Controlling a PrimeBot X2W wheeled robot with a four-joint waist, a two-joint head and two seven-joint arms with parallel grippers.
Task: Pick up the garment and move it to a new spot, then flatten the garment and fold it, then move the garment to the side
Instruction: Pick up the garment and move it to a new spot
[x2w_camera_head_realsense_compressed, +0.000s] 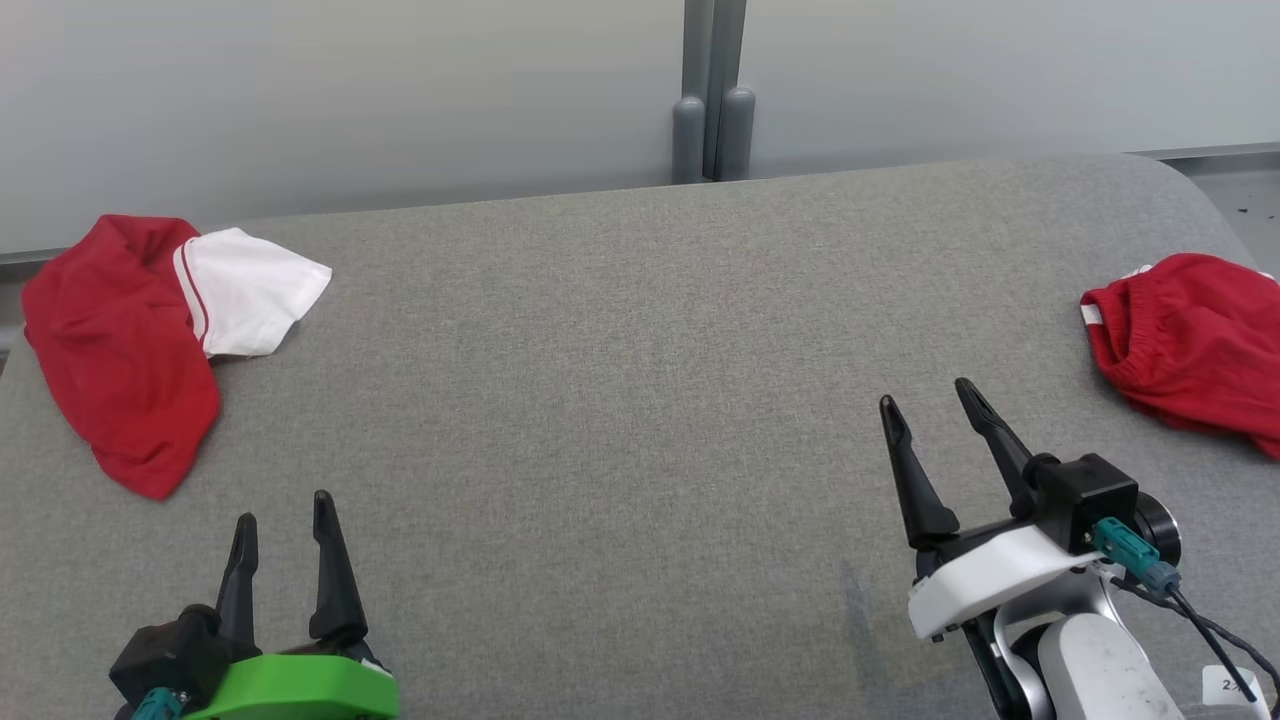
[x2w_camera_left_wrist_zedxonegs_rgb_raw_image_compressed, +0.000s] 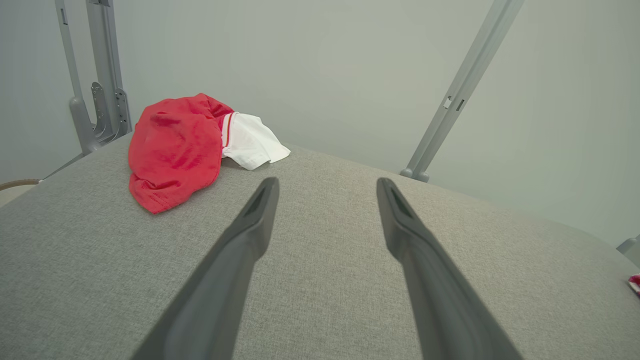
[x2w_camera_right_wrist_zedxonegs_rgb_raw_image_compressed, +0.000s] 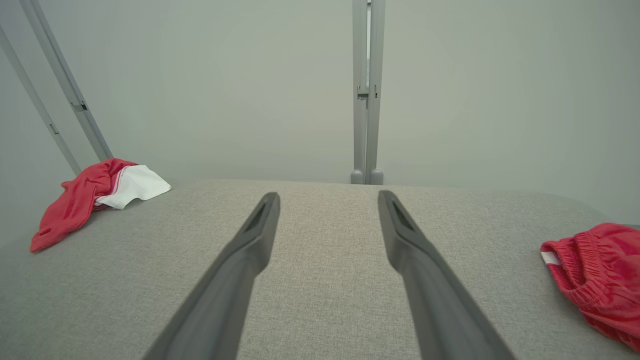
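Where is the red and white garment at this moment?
The red and white garment lies crumpled at the far left of the grey table in the head view, ahead of the open left gripper and apart from it.

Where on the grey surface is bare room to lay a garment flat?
The wide middle of the grey surface is bare, between the red-and-white garment at left and the red shorts at right. Crowded: both side edges, and near the left claw and right claw.

Likely a lab test bay: pale partition panels (x2w_camera_head_realsense_compressed: 350, 90) and grey metal posts (x2w_camera_head_realsense_compressed: 712, 100) along the top, behind a fabric-covered table (x2w_camera_head_realsense_compressed: 620, 400).
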